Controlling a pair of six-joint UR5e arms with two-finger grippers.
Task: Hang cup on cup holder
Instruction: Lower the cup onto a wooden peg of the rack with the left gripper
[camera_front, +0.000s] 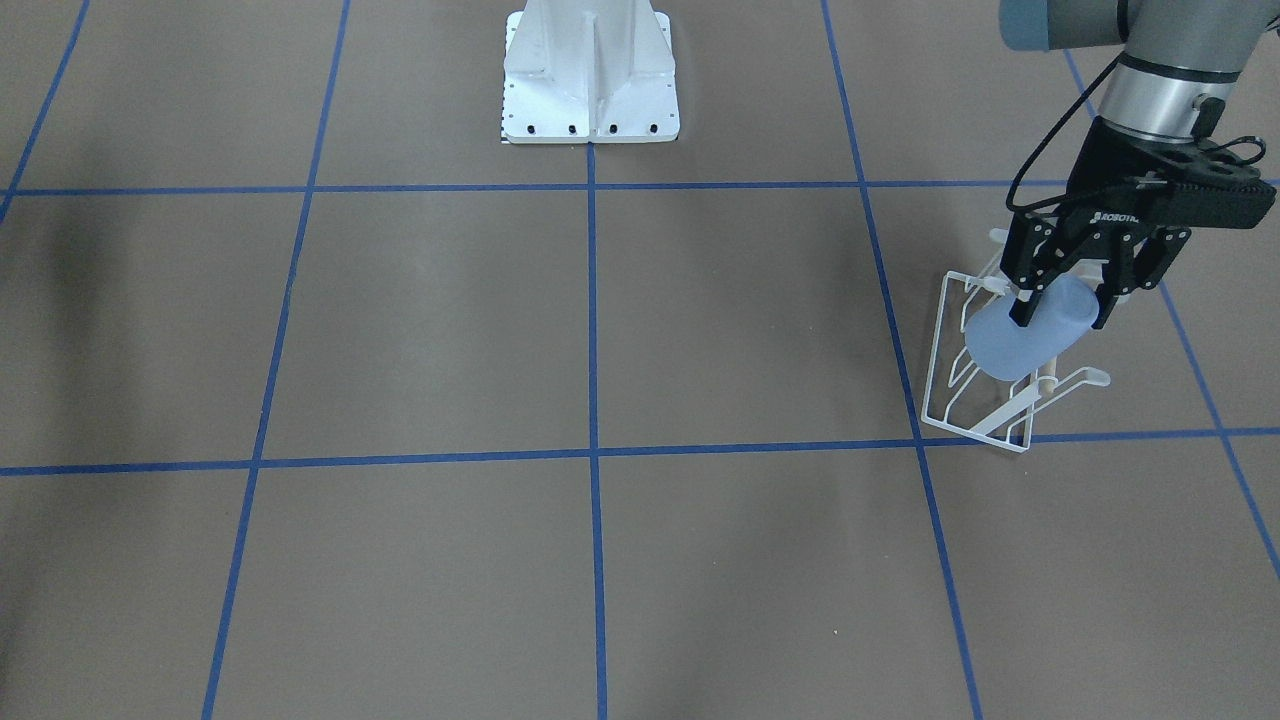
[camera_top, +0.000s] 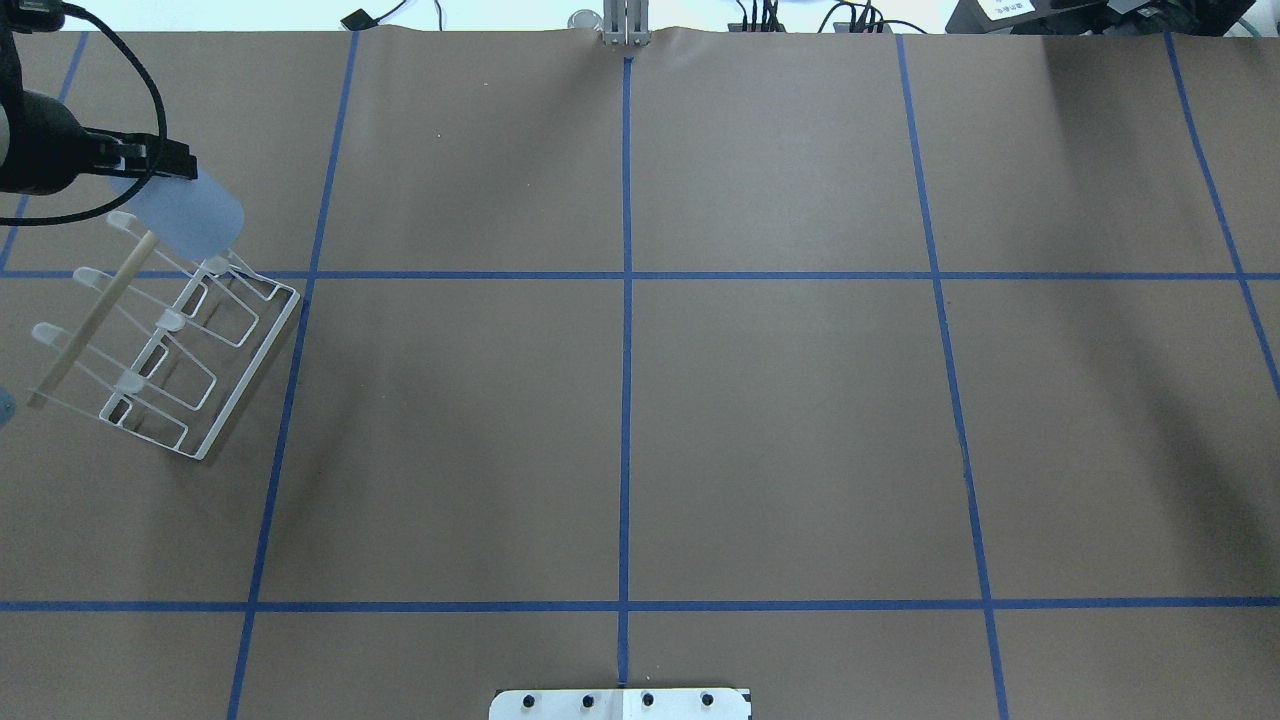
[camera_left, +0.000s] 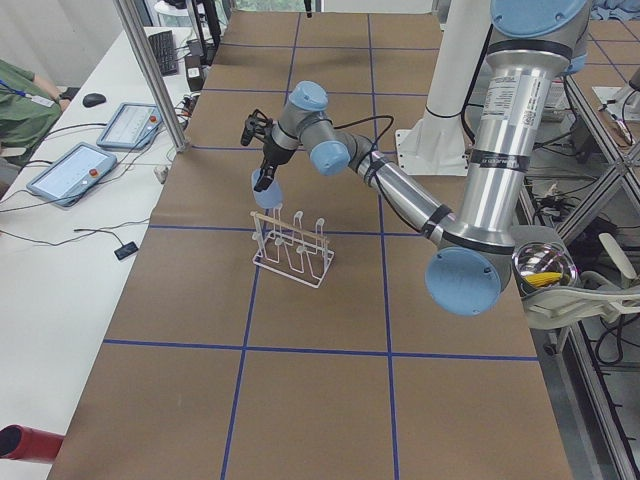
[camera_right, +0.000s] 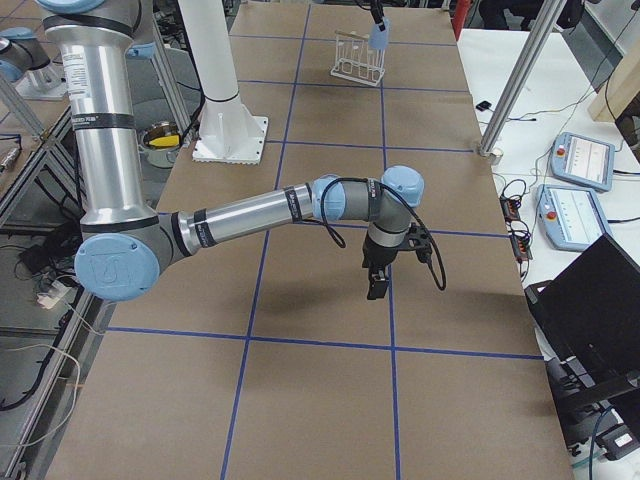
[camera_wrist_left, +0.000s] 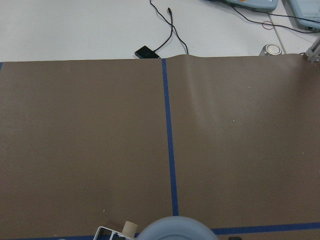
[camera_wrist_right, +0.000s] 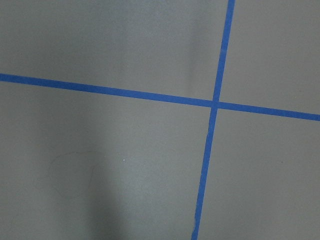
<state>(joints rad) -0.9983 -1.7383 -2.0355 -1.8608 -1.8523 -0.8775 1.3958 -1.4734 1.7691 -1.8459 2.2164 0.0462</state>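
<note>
The pale blue cup (camera_front: 1015, 345) is tilted, rim down toward the white wire cup holder (camera_front: 975, 400), over the prongs at one end of the rack. My left gripper (camera_front: 1065, 308) is shut on the cup, one finger on each side. From overhead the cup (camera_top: 192, 215) covers the far end of the cup holder (camera_top: 175, 345), beside its wooden rod (camera_top: 90, 318). Whether a prong is inside the cup is hidden. The cup's base (camera_wrist_left: 175, 230) fills the bottom of the left wrist view. My right gripper (camera_right: 378, 285) hangs over bare table far from the rack; I cannot tell if it is open.
The robot's white base plate (camera_front: 590, 90) stands at the table's middle edge. Blue tape lines (camera_top: 626, 300) divide the brown table. A side bench past the table's far edge holds a small black device with a cable (camera_wrist_left: 146, 52) and tablets (camera_left: 78, 170).
</note>
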